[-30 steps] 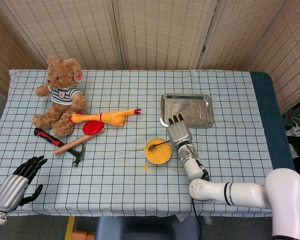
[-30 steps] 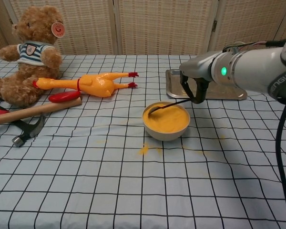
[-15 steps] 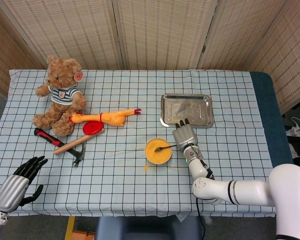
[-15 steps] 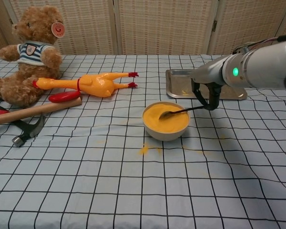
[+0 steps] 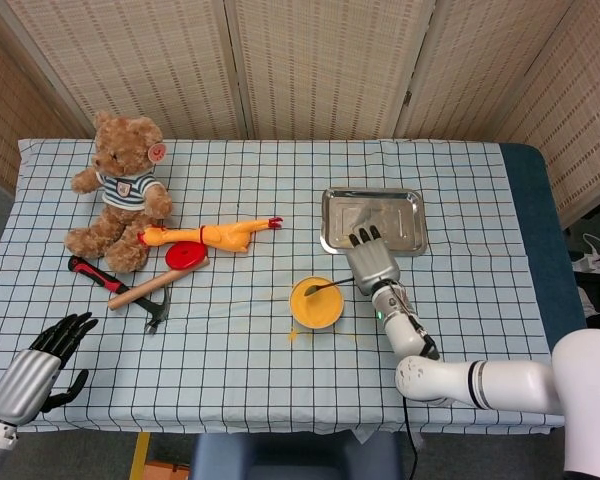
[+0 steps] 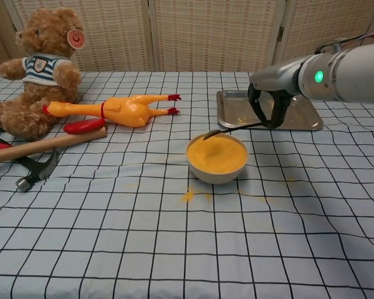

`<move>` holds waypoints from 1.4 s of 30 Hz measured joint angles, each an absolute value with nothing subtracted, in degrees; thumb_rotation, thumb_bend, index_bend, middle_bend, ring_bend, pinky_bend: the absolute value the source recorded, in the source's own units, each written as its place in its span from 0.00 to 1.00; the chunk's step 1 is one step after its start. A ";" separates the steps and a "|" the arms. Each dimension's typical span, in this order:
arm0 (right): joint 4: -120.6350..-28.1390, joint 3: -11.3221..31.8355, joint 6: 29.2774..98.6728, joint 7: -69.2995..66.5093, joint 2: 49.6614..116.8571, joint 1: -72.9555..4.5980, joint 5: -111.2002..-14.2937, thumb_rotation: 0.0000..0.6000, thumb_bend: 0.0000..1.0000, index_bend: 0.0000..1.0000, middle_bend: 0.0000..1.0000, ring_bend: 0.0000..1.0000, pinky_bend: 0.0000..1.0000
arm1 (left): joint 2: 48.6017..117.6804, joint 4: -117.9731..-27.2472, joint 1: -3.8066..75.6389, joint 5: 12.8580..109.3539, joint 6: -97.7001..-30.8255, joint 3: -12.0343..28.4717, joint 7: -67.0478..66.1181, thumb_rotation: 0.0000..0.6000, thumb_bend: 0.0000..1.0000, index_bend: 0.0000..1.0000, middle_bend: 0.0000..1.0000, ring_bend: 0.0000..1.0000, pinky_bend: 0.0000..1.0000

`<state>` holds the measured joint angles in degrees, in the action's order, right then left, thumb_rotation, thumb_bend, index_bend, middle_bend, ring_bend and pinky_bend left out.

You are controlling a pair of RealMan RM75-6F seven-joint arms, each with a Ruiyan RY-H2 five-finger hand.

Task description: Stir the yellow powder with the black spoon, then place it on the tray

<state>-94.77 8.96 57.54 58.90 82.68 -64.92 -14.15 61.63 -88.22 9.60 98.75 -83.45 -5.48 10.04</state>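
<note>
A small bowl (image 5: 316, 303) (image 6: 216, 159) of yellow powder sits mid-table. My right hand (image 5: 372, 262) (image 6: 268, 106) holds the black spoon (image 5: 326, 288) (image 6: 232, 129) by its handle, just right of the bowl. The spoon's scoop hovers over the bowl's far rim, lifted out of the powder. The steel tray (image 5: 372, 221) (image 6: 268, 111) lies right behind that hand. My left hand (image 5: 35, 369) hovers open near the table's front left corner, far from the bowl; the chest view does not show it.
A teddy bear (image 5: 118, 190), a yellow rubber chicken (image 5: 210, 236), a red disc (image 5: 185, 256) and a hammer (image 5: 140, 293) lie on the left half. Spilled yellow powder (image 6: 189, 195) marks the cloth in front of the bowl.
My right hand rose and moved back toward the tray, lifting the spoon's scoop from the powder up to the bowl's far rim. The left hand stayed put.
</note>
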 measured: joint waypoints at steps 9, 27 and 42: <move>-89.84 7.11 57.60 60.40 87.40 -67.12 -13.45 1.00 0.85 1.00 0.11 0.00 0.00 | 61.53 -88.07 9.79 98.57 -83.24 -5.39 10.49 1.00 0.48 0.00 0.00 0.00 0.16; -97.98 5.04 56.85 62.33 81.03 -68.82 -6.48 1.00 0.85 1.00 0.11 0.00 0.00 | 61.58 -88.43 9.44 99.50 -84.13 -5.76 9.73 1.00 0.48 0.00 0.00 0.00 0.16; -104.40 3.33 55.56 54.95 75.22 -66.12 -12.41 1.00 0.85 1.00 0.11 0.00 0.00 | 61.66 -88.48 9.45 99.61 -84.04 -5.84 9.41 1.00 0.49 0.00 0.00 0.00 0.16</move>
